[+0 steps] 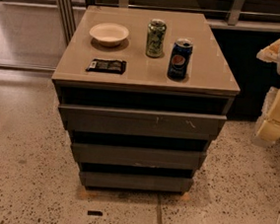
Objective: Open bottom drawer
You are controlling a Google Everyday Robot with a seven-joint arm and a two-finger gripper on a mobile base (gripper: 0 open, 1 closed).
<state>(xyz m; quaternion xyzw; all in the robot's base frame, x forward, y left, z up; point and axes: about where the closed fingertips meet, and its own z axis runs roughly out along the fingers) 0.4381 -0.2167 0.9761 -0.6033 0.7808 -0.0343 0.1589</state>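
Cabinet top [209, 66] holds bowl [109, 32], green can [156, 37], blue can [180, 59], packet [106, 65]; gripper [278, 111] at right.

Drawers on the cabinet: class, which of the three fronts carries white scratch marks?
The top drawer, the widest, just under the tabletop; the middle drawer has a few too, and the bottom drawer lacks them. The gripper hangs at the picture's right edge, touching no drawer.

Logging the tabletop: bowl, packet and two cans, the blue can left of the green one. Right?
No: the camera view shows the blue can right of the green can. The bowl and packet are there. The end effector hangs at the right edge, beside the cabinet.
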